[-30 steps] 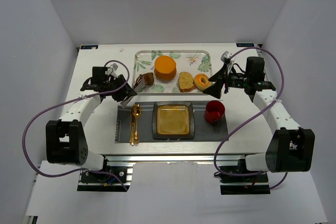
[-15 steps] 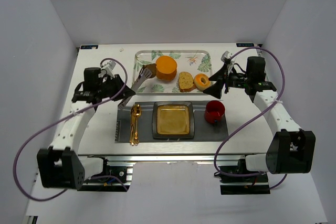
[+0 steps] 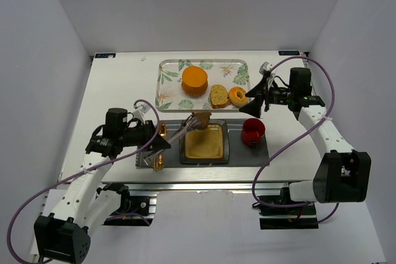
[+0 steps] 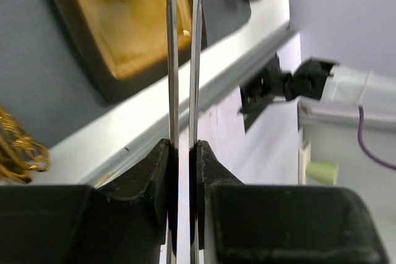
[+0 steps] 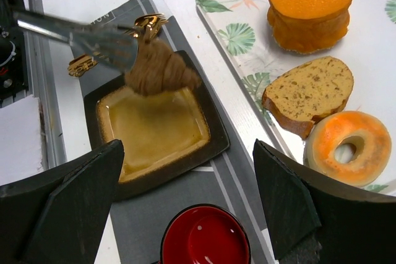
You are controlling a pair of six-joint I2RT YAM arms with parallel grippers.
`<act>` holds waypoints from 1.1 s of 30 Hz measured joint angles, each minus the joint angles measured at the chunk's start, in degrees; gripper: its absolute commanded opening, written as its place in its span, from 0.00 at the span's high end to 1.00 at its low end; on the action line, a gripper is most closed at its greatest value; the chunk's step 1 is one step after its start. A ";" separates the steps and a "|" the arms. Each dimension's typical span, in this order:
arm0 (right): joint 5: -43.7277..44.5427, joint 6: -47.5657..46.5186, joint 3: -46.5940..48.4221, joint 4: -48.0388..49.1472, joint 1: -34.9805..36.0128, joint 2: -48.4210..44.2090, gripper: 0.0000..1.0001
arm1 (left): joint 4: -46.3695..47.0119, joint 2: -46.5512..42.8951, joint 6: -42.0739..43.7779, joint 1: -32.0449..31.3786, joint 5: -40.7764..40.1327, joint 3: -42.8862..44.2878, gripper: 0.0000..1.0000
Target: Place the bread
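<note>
My left gripper (image 3: 158, 145) is shut on a pair of metal tongs (image 3: 179, 131); in the left wrist view the gripper (image 4: 184, 149) pinches the two tong blades (image 4: 172, 60) nearly together. The tong tips hold a brown bread roll (image 3: 201, 119) just above the far edge of the square brown plate (image 3: 184, 153). The right wrist view shows the roll (image 5: 159, 67) in the tongs (image 5: 93, 38) over the plate (image 5: 213, 134). My right gripper (image 3: 252, 100) is open and empty, hovering between the tray and the red cup; its fingers (image 5: 62, 208) frame the scene.
A leaf-patterned tray (image 3: 170, 69) at the back holds an orange cake (image 3: 194, 80), a bread slice (image 3: 218, 96) and a glazed donut (image 3: 237, 96). A red cup (image 3: 252, 132) and gold cutlery (image 3: 158, 159) lie on the grey placemat (image 3: 238, 156) beside the plate.
My left arm has swung back from the tray toward the near edge, carrying the roll in the tongs to over the plate. The right arm has not moved.
</note>
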 measured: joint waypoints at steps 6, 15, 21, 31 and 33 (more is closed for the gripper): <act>-0.07 0.00 0.20 -0.85 0.00 0.59 0.11 | 4.28 5.46 -2.10 -8.33 -0.83 -1.73 0.94; -0.07 -0.20 0.31 -0.87 0.00 0.59 0.11 | 5.97 15.58 -0.39 -14.12 -6.84 0.31 0.50; -0.07 -0.44 0.31 -0.85 0.00 0.59 0.11 | 5.97 13.66 -0.70 -14.12 -10.93 2.64 0.41; -0.13 -0.68 0.31 -0.85 0.00 0.59 0.10 | 6.23 9.68 -4.44 -12.04 -15.45 2.64 0.39; -0.22 -0.74 0.31 -0.85 0.00 0.59 0.11 | 6.75 9.57 -5.20 -8.68 -15.15 2.71 0.39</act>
